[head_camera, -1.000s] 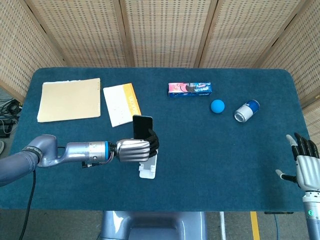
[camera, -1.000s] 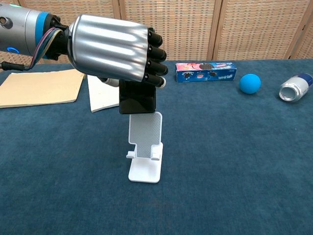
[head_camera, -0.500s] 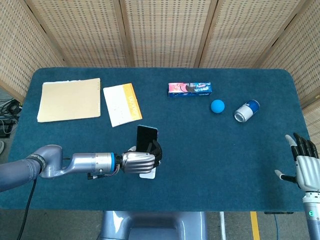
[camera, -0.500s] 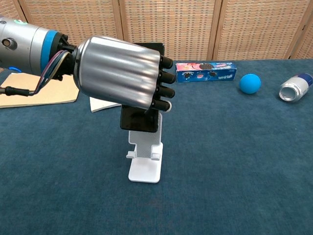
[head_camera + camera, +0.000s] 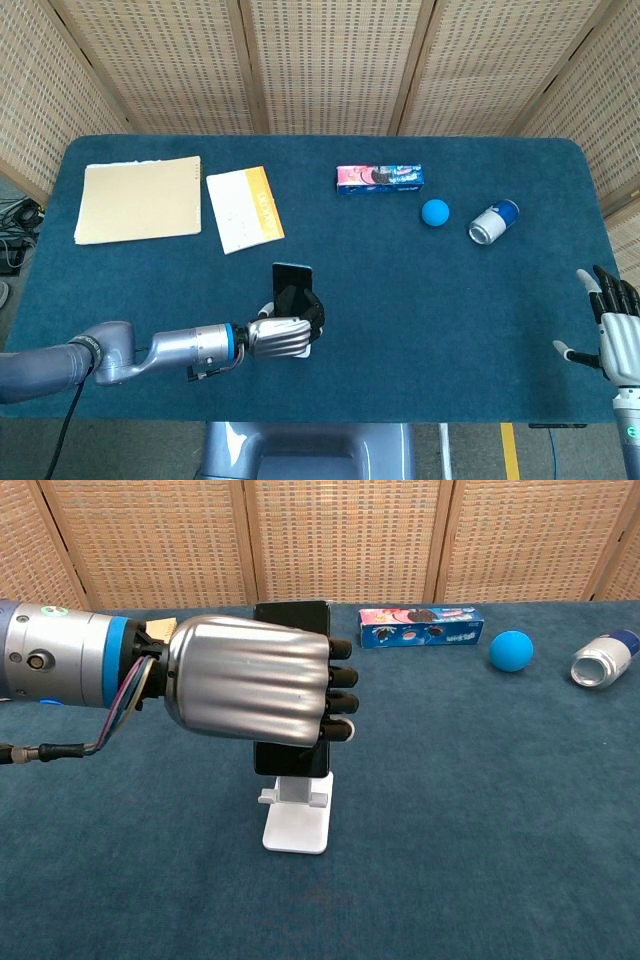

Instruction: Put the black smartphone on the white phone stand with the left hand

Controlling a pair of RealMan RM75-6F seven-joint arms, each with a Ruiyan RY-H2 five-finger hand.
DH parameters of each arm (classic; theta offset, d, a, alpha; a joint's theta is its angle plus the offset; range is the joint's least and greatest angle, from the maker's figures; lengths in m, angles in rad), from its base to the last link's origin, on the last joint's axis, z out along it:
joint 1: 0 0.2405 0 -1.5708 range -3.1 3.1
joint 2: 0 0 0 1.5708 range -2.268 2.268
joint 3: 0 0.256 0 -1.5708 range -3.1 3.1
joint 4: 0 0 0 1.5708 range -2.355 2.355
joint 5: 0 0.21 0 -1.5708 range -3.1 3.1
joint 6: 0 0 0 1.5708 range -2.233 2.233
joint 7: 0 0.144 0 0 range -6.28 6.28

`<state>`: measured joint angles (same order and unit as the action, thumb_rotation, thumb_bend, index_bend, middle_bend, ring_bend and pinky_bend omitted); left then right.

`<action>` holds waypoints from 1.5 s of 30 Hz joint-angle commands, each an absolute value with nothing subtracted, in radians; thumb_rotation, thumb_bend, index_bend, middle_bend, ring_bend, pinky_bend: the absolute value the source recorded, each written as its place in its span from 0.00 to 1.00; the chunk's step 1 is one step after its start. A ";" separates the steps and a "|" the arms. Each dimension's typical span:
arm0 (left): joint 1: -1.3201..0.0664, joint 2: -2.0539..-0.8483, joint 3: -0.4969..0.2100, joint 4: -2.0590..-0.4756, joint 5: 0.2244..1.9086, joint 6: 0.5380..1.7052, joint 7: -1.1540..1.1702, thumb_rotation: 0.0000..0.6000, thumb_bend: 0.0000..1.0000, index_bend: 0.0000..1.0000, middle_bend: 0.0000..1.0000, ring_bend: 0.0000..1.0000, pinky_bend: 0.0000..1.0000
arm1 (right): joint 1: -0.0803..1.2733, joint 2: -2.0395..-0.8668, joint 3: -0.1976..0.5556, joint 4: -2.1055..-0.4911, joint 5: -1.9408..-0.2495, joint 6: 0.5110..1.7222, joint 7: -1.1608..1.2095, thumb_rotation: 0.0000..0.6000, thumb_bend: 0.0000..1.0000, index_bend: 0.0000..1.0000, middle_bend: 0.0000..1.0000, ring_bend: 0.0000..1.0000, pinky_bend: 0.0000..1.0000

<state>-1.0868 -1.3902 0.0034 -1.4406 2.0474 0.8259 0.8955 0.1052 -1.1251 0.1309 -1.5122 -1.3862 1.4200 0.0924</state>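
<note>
Smartphone (image 5: 291,760), black, is standing upright in my left hand (image 5: 250,680), whose fingers (image 5: 338,672) are wrapping around its right edge and clamping it. In the chest view its lower edge is sitting just above the lip of the white phone stand (image 5: 297,820); I cannot tell whether it is already touching the lip. In the head view the phone (image 5: 291,285) is showing above the hand (image 5: 283,335), and only a sliver of the stand (image 5: 303,350) is peeking out at 4 o'clock of the knuckles.

I am seeing my right hand (image 5: 616,325) at the 4 o'clock corner of the blue table (image 5: 430,300), fingers spread apart and upward, gripping nothing.

Toward 12 o'clock from the stand, an Oreo box (image 5: 379,179) is lying flat. At 3 o'clock of that box a blue ball (image 5: 435,212) is resting, with a tipped drink can (image 5: 494,221) just beside it, further toward 3 o'clock. At 10 o'clock of the table a manila folder (image 5: 139,198) is lying beside a white and orange booklet (image 5: 244,208).
</note>
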 commanded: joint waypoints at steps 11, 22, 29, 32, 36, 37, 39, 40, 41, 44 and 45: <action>-1.077 -1.412 -0.002 -1.451 2.027 0.787 0.942 1.00 0.00 0.59 0.49 0.50 0.42 | 0.106 -1.119 0.128 -1.518 -1.386 1.414 0.096 1.00 0.00 0.00 0.00 0.00 0.00; -1.077 -1.427 0.015 -1.459 2.035 0.755 0.968 1.00 0.00 0.39 0.38 0.45 0.41 | 0.106 -1.120 0.128 -1.519 -1.384 1.411 0.093 1.00 0.00 0.00 0.00 0.00 0.00; -1.076 -1.377 0.022 -1.508 2.021 0.741 0.942 1.00 0.00 0.00 0.00 0.00 0.02 | 0.107 -1.119 0.127 -1.521 -1.383 1.409 0.091 1.00 0.00 0.00 0.00 0.00 0.00; -1.063 -1.341 0.022 -1.544 2.019 0.759 0.944 1.00 0.00 0.00 0.00 0.00 0.00 | 0.107 -1.119 0.126 -1.522 -1.382 1.407 0.090 1.00 0.00 0.00 0.00 0.00 0.00; -1.030 -1.280 0.015 -1.598 2.013 0.827 0.928 1.00 0.00 0.00 0.00 0.00 0.00 | 0.107 -1.118 0.124 -1.525 -1.385 1.407 0.089 1.00 0.00 0.00 0.00 0.00 0.00; -1.025 -1.269 0.013 -1.605 2.012 0.840 0.923 1.00 0.00 0.00 0.00 0.00 0.00 | 0.107 -1.118 0.124 -1.525 -1.386 1.407 0.089 1.00 0.00 0.00 0.00 0.00 0.00; -0.998 -1.229 0.003 -1.631 2.003 0.897 0.905 1.00 0.00 0.00 0.00 0.00 0.00 | 0.107 -1.118 0.122 -1.528 -1.388 1.407 0.089 1.00 0.00 0.00 0.00 0.00 0.00; -0.958 -1.190 -0.007 -1.653 1.979 0.968 0.883 1.00 0.00 0.00 0.00 0.00 0.00 | 0.107 -1.118 0.121 -1.530 -1.391 1.409 0.087 1.00 0.00 0.00 0.00 0.00 0.00; -0.934 -1.172 -0.011 -1.663 1.967 1.006 0.873 1.00 0.00 0.00 0.00 0.00 0.00 | 0.107 -1.118 0.120 -1.531 -1.393 1.409 0.085 1.00 0.00 0.00 0.00 0.00 0.00; -0.834 -1.140 -0.024 -1.688 1.876 1.127 0.808 1.00 0.00 0.00 0.00 0.00 0.00 | 0.107 -1.120 0.118 -1.535 -1.396 1.410 0.077 1.00 0.00 0.00 0.00 0.00 0.00; -0.810 -1.139 -0.025 -1.693 1.851 1.152 0.787 1.00 0.00 0.00 0.00 0.00 0.00 | 0.107 -1.120 0.117 -1.536 -1.397 1.410 0.075 1.00 0.00 0.00 0.00 0.00 0.00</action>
<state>-0.9080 -1.1845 -0.0076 -1.6540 1.9427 1.0439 0.8600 0.1073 -1.1196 0.1176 -1.5360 -1.3967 1.4096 0.0754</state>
